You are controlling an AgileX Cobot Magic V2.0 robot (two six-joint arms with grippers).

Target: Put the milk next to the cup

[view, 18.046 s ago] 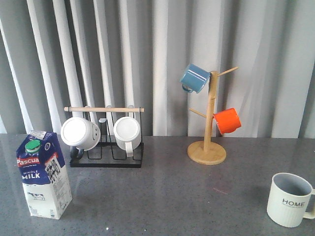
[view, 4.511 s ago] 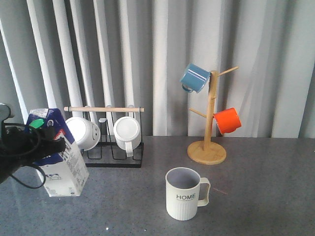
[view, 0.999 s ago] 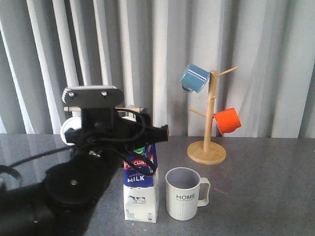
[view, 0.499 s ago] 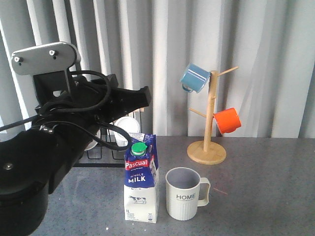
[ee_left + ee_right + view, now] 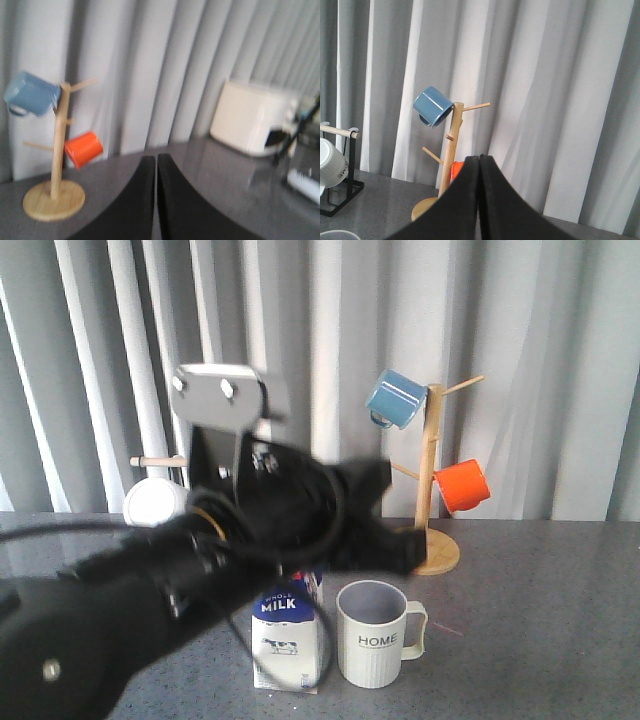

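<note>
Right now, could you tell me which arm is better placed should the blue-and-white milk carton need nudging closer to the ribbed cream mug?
The left arm, probably: it is raised in front of the blue-and-white milk carton beside the ribbed cream mug. The right arm is absent from the front view.

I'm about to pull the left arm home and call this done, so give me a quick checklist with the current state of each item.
1. Blue-and-white milk carton upright on the grey table: ok.
2. Carton beside the cream ribbed HOME mug: ok, close on its side away from the handle; touching or not, cannot tell.
3. Left gripper free of the carton: ok, fingers closed together on nothing in the left wrist view.
4. Left arm clear of the carton top: cannot tell, it is blurred and covers the top.
5. Wooden mug tree with blue and orange mugs undisturbed: ok.
6. Right gripper out of the way: ok, closed and empty.
</note>
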